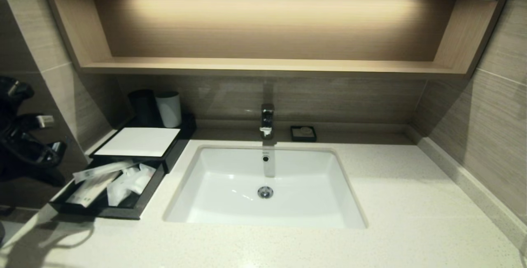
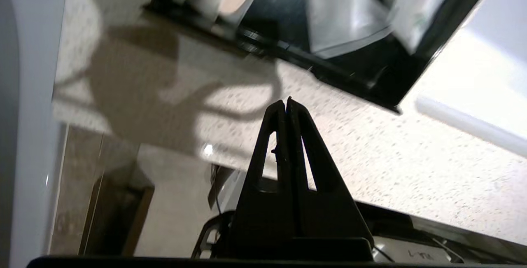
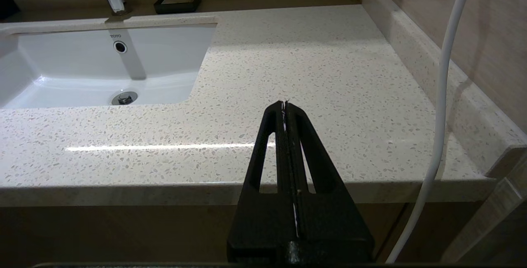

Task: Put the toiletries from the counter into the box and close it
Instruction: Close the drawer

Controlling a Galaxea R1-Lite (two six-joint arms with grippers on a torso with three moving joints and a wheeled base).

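The black box [image 1: 175, 152] with its white top panel [image 1: 138, 141] sits at the counter's [image 1: 391, 202] left end. Its front drawer [image 1: 142, 202] is pulled out. Several translucent white toiletries [image 1: 111, 179] lie piled inside, one long packet leaning over the left rim. The left wrist view shows the same packets [image 2: 341, 17] behind the drawer's front wall [image 2: 313, 64]. My left gripper [image 2: 287, 101] is shut and empty, just in front of the drawer above the speckled counter [image 2: 370, 144]. My right gripper [image 3: 285, 103] is shut and empty over the counter's front edge, right of the sink.
The white sink [image 1: 214, 218] is set into the middle of the counter, with a faucet [image 1: 267, 120] and a small black soap dish [image 1: 303, 133] behind it. A black cup [image 1: 144, 107] and a white cup [image 1: 169, 109] stand behind the box. A white cable [image 3: 440, 95] hangs by the right wall.
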